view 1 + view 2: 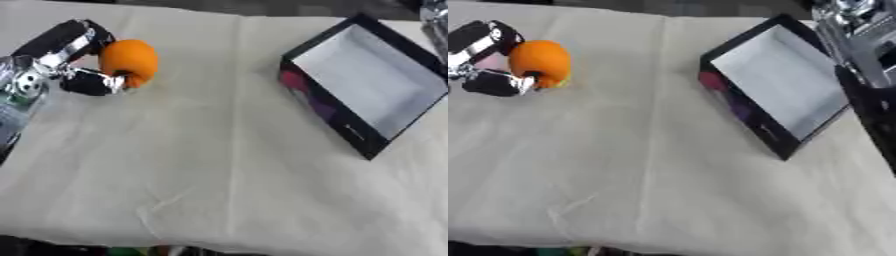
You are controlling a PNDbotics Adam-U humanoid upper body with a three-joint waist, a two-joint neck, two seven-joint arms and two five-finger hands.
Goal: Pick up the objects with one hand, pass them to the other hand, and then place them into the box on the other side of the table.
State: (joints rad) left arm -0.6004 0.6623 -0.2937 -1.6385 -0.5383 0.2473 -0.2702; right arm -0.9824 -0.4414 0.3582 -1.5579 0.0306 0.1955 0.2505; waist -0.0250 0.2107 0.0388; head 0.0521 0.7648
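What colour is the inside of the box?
Pale grey-white inside the box, with black walls; the left eye view shows it best.

Looks like a lab test bench: a surface (pixel 219 165) draped in creased cream cloth (pixel 649 175), a lone black box (pixel 367 87) staged at 2 o'clock, dark floor beyond.

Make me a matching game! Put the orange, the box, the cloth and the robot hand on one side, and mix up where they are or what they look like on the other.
Things:
1. orange
2. box
3. tablecloth
4. left robot hand

Descriptions:
A. cream, spread over the whole table
B. black walls, pale inside, nothing in it
C. round, held at the table's left side
D. black and silver, curled round the fruit

Pairs: 1-C, 2-B, 3-A, 4-D
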